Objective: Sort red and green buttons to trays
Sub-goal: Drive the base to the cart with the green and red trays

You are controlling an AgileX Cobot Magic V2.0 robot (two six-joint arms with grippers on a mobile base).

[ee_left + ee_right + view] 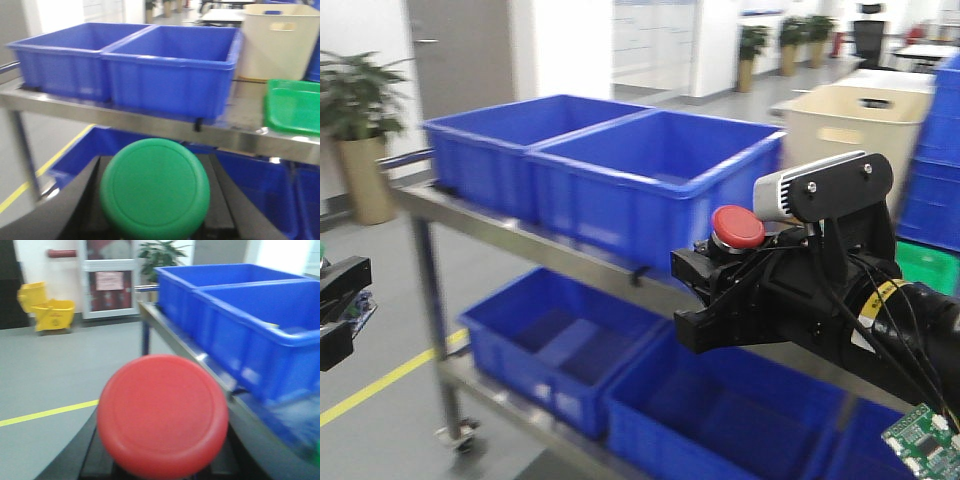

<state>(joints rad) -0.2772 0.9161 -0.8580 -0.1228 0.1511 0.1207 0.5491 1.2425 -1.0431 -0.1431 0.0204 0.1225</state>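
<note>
Right gripper (705,295) clamps the red button (737,227) just in front of the blue crates (620,170); left gripper (156,200) grips the green button (155,187) facing them. I'd carry green level to the green tray (292,106) beside those crates and release low.

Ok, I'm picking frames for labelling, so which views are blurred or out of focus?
Front view: red button fairly sharp, blue crates behind slightly soft. Left wrist view: green button fills the foreground, soft-edged; shelf mildly blurred. Right wrist view: the red button looms close and defocused, crates at right smeared.
</note>
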